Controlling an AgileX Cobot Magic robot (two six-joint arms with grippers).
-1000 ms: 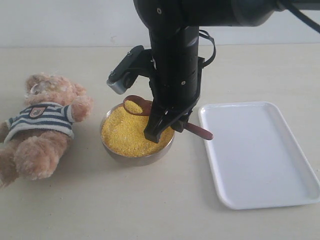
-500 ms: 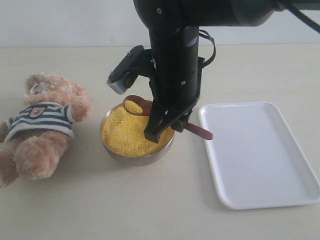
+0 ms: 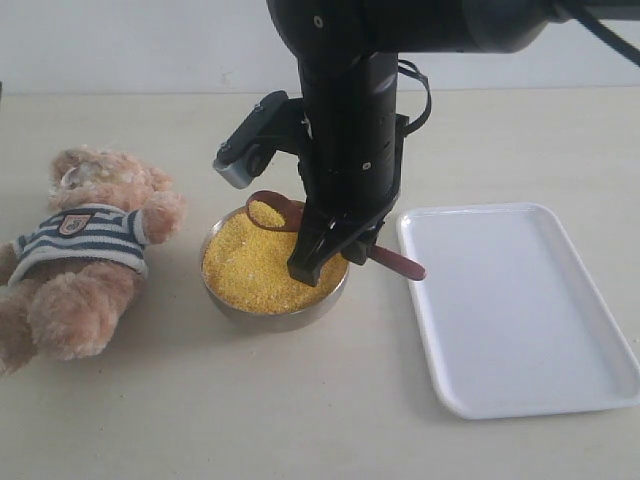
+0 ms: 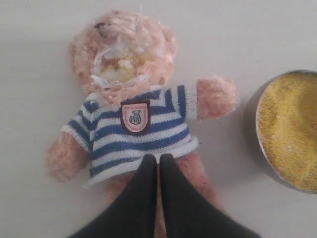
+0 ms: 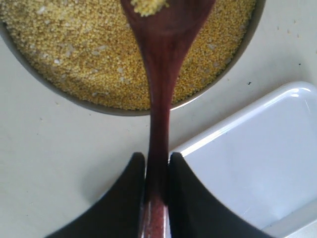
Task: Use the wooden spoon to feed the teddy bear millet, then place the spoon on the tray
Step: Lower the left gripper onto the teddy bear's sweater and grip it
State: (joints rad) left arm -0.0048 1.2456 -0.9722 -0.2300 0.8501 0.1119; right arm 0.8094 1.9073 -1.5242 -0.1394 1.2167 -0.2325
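The teddy bear (image 3: pixel 85 250) lies on its back at the left of the table, striped shirt up. My left gripper (image 4: pixel 158 161) is held high off to the left of the bear, pointing toward it, shut on nothing, and the bear (image 4: pixel 133 114) fills that wrist view. My right gripper (image 3: pixel 340 250) is shut on the handle of the wooden spoon (image 3: pixel 275 208). The spoon (image 5: pixel 166 74) is held over the metal bowl (image 3: pixel 285 320) of millet (image 3: pixel 250 270), and a small heap of grain sits in its oval bowl. The white tray (image 3: pixel 520 300) lies empty just right of the bowl.
The right arm's black body (image 3: pixel 350 120) rises over the bowl and hides its far side. The bowl's rim (image 4: pixel 250 124) stands close to the bear's outstretched paw (image 4: pixel 215 96). Bare beige tabletop (image 3: pixel 300 410) runs along the front.
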